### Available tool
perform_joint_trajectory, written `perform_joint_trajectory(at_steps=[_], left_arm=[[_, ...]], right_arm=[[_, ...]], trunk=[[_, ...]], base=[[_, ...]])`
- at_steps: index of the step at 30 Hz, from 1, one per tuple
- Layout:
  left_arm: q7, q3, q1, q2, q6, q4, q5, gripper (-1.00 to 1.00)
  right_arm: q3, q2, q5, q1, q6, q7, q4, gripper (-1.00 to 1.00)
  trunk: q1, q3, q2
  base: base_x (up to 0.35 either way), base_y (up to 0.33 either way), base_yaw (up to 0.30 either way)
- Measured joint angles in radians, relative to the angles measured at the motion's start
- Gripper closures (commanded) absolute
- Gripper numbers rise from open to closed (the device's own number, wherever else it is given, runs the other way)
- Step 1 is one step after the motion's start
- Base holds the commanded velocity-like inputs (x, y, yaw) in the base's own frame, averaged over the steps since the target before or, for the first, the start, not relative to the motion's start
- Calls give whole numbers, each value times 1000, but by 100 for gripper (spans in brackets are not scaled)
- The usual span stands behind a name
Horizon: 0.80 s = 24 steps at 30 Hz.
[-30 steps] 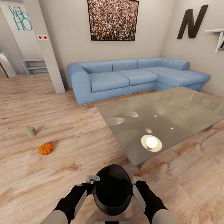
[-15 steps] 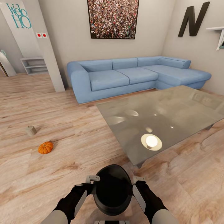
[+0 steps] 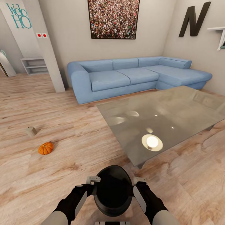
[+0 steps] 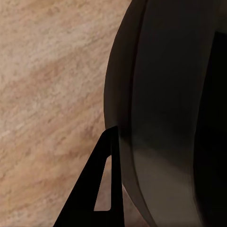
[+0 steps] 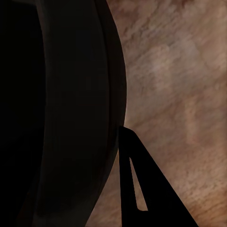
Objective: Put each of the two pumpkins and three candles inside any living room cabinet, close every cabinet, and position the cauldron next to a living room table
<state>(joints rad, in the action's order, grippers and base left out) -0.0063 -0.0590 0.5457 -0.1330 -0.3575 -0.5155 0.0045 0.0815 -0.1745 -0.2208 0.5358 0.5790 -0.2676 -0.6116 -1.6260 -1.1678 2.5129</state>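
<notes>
Over the wooden floor [image 3: 72, 125] near the glass table's [image 3: 175, 109] front corner: black cauldron [image 3: 113, 190] carried between both arms, rim up.

Flanked by the left gripper [image 3: 92, 180] and the right gripper [image 3: 139, 181], one at each side of the pot; one dark finger [image 4: 97, 189] of the left and one finger [image 5: 142, 189] of the right seen pressed against the curved wall, opposite fingers hidden, so jaw width impossible to tell. Out on the floor toward the left: one orange pumpkin [image 3: 46, 148], and just beyond it, apart, a stubby pale candle [image 3: 31, 131]. Behind the table, against the far wall, a blue corner sofa [image 3: 131, 76].
</notes>
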Motion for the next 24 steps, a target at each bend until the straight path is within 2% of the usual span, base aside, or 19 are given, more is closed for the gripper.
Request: perform_joint_trajectory(at_steps=[1, 2, 4, 6, 7, 8, 10, 19, 24], left_arm=[[0, 0, 0, 0, 0, 0, 0, 100], [0, 0, 0, 0, 0, 0, 0, -100], [-25, 4, 0, -1, 0, -1, 21, -100], [-25, 4, 0, -1, 0, -1, 21, -100], [-24, 5, 1, -1, 0, -1, 15, -100], [-25, 4, 0, -1, 0, -1, 21, -100], [-21, 5, 1, 0, 0, -1, 9, -100], [-23, 5, 1, 0, -1, -1, 12, -100], [-25, 5, 0, -1, -4, -1, 15, -100]], right_arm=[[0, 0, 0, 0, 0, 0, 0, 100], [0, 0, 0, 0, 0, 0, 0, 100], [-1, 0, -5, -1, 1, 9, 1, 100], [-3, 0, 2, 0, -1, 81, 1, 100], [2, 0, -48, -1, -8, 89, 5, -100], [-1, 0, -32, 0, -7, 91, 0, -100], [-1, 0, -31, 0, -7, 91, -1, -100], [-1, 0, -31, 0, -7, 91, -1, -100], [-1, 0, -31, 0, -7, 91, -1, -100]], trunk=[[0, 0, 0], [0, 0, 0], [0, 0, 0], [0, 0, 0], [0, 0, 0], [0, 0, 0], [0, 0, 0], [0, 0, 0], [2, 19, -1]], base=[[0, 0, 0], [0, 0, 0], [0, 0, 0], [0, 0, 0], [0, 0, 0], [0, 0, 0], [0, 0, 0], [0, 0, 0], [0, 0, 0]])
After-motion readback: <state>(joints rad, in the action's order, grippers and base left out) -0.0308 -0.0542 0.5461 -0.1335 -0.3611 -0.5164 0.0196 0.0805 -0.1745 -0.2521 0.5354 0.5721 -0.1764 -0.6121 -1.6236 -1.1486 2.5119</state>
